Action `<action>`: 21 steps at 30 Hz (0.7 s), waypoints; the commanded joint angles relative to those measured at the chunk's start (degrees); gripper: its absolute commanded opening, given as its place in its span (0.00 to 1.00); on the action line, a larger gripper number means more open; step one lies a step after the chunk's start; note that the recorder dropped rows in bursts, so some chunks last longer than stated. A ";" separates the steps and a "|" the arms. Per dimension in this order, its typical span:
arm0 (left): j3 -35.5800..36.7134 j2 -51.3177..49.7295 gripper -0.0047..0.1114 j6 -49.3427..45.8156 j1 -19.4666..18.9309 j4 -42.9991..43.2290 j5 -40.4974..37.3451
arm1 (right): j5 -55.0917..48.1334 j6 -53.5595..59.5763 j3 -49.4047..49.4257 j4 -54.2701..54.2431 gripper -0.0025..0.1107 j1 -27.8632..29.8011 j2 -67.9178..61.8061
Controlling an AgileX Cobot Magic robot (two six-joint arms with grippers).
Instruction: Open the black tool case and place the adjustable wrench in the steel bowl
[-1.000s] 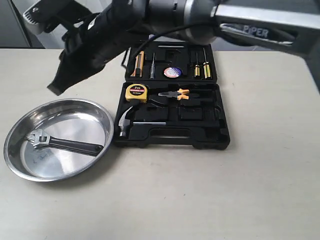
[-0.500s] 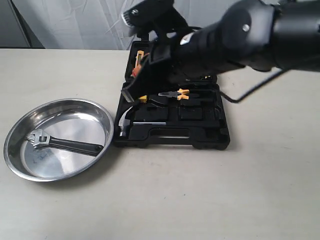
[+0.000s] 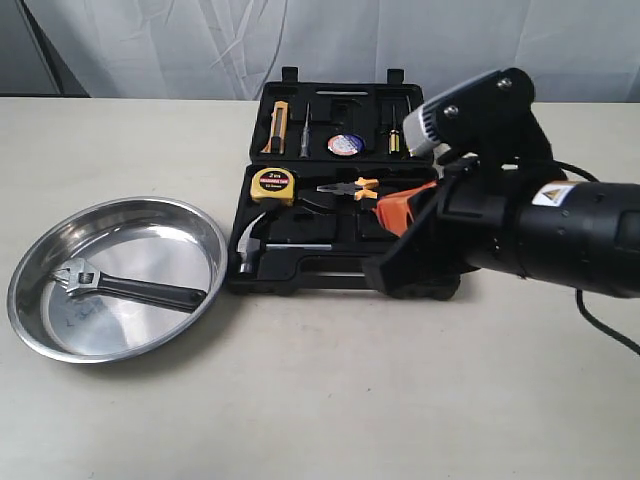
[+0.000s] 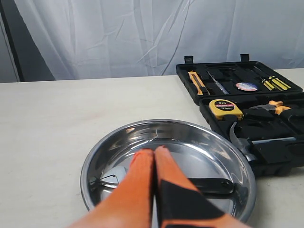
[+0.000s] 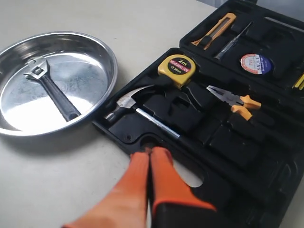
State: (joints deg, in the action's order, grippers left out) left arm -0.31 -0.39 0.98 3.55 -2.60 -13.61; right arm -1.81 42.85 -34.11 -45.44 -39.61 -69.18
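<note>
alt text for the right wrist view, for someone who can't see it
The adjustable wrench lies in the steel bowl, beside the open black tool case holding a hammer, a yellow tape measure and orange-handled pliers. In the foreground the right gripper, orange jaws shut, points at the case's handle slot.

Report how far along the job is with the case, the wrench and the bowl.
Done: the tool case lies open, and the wrench lies inside the bowl. In hand: nothing; the left gripper and the right gripper both have their jaws shut on nothing. Left: nothing that these views show.
</note>
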 commanded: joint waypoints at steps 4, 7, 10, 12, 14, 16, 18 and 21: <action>0.31 0.39 0.04 -0.05 0.00 0.49 -0.05 | 0.63 -0.09 1.71 0.13 0.01 0.30 4.23; 0.31 0.39 0.04 -0.05 0.00 0.49 -0.05 | 0.63 -0.09 1.71 0.13 0.01 0.30 4.23; 0.31 0.39 0.04 -0.05 0.00 0.85 -0.05 | 0.63 -0.09 1.71 0.13 0.01 0.30 4.23; 0.31 0.39 0.04 -0.05 0.00 1.23 -0.05 | 0.65 -0.09 1.71 0.13 0.01 0.16 4.33; 0.31 0.39 0.04 -0.05 0.00 1.23 -0.05 | 1.16 -0.09 1.71 0.13 0.01 0.16 4.56; 0.31 0.39 0.04 -0.05 0.00 1.23 -0.05 | 0.71 -0.09 1.71 0.13 0.01 0.16 5.26; 0.31 0.39 0.04 -0.05 0.00 1.23 -0.05 | 0.71 0.02 1.75 0.13 0.01 0.26 7.27; 0.31 0.39 0.04 -0.05 0.00 1.23 -0.05 | 1.08 0.38 1.75 2.38 0.01 1.98 11.40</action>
State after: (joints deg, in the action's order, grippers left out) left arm -0.31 -0.39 0.98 3.55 -1.54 -13.61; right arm -1.70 42.71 -32.57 -44.78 -39.36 -61.32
